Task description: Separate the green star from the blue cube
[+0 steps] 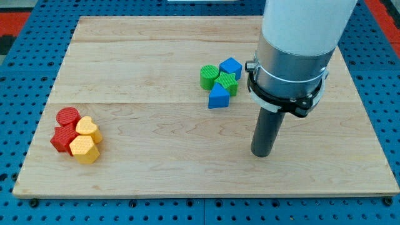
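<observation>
A pale, light-grained wooden board serves as the bench, lying on a blue perforated metal pegboard that shows along the view's left, right and bottom. Red perforated panels fill the top corners. Lighting is even.

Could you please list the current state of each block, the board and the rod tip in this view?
my tip: on the board, clear of all blocks, toward the view's bottom right of the centre cluster.
green star: packed among its neighbours, touching the blue cube.
blue cube: upright, atop the cluster.
green cylinder: at the star's left.
blue triangular block: below the star.
red cylinder, red block, yellow heart, yellow hexagonal block: clustered at the view's left.
wooden board: flat.
</observation>
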